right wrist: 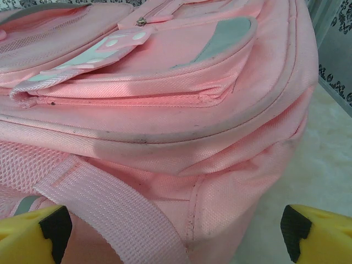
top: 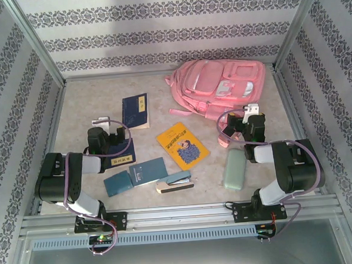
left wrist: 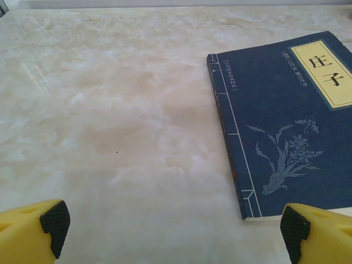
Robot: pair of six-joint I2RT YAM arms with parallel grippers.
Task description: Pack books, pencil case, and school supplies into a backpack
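The pink backpack [top: 221, 84] lies at the back right, zipped pockets up. My right gripper [top: 242, 123] hangs open just in front of its lower edge [right wrist: 165, 110], a pink strap [right wrist: 110, 209] between the jaws' line. My left gripper [top: 108, 131] is open over bare table [left wrist: 173, 231]; a navy book [left wrist: 286, 126] lies ahead to its right. A second navy book [top: 120, 154] sits partly under that arm. The yellow book [top: 183, 145], two teal books [top: 118, 183] [top: 148, 171], the blue-and-beige stapler [top: 174, 182] and the pale green pencil case [top: 233, 169] lie near the front.
Metal frame posts and patterned walls [top: 18, 88] close in the marbled table [top: 90, 101] on three sides. Open tabletop stretches along the back left. A loose backpack strap [top: 184, 112] trails toward the middle.
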